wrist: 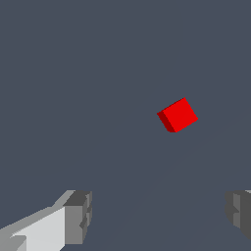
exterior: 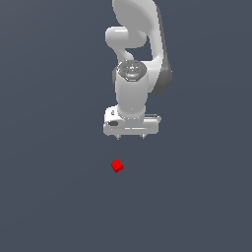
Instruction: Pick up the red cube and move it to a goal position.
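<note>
The red cube (exterior: 116, 166) is a tiny bright red block lying on the dark grey floor, turned at an angle. In the wrist view the red cube (wrist: 177, 115) sits ahead of the fingers, apart from both. My gripper (exterior: 130, 138) hangs from the white arm, a little beyond the cube and slightly toward the exterior view's right. It is open and holds nothing. In the wrist view my gripper (wrist: 159, 218) shows two grey fingertips (wrist: 78, 215) set wide apart with bare floor between them.
The white arm (exterior: 135, 59) rises behind the gripper. Plain dark grey floor (exterior: 49, 197) surrounds the cube on all sides.
</note>
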Action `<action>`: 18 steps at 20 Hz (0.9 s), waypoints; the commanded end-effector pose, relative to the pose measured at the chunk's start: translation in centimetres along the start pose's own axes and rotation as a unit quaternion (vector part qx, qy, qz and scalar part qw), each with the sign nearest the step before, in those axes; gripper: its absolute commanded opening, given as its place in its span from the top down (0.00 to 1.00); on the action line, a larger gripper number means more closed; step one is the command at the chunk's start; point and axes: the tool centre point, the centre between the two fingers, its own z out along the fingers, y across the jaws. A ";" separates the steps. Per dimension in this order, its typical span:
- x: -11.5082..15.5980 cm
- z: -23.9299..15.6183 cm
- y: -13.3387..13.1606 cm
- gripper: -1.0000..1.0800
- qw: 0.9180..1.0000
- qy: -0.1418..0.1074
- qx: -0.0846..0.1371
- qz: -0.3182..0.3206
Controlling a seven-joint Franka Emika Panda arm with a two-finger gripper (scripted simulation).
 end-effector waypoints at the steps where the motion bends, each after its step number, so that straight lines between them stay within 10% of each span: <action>1: 0.0 0.0 0.0 0.04 1.000 0.000 0.000 0.000; 18: 1.4 4.6 2.4 0.04 0.996 -0.001 -0.002 -0.084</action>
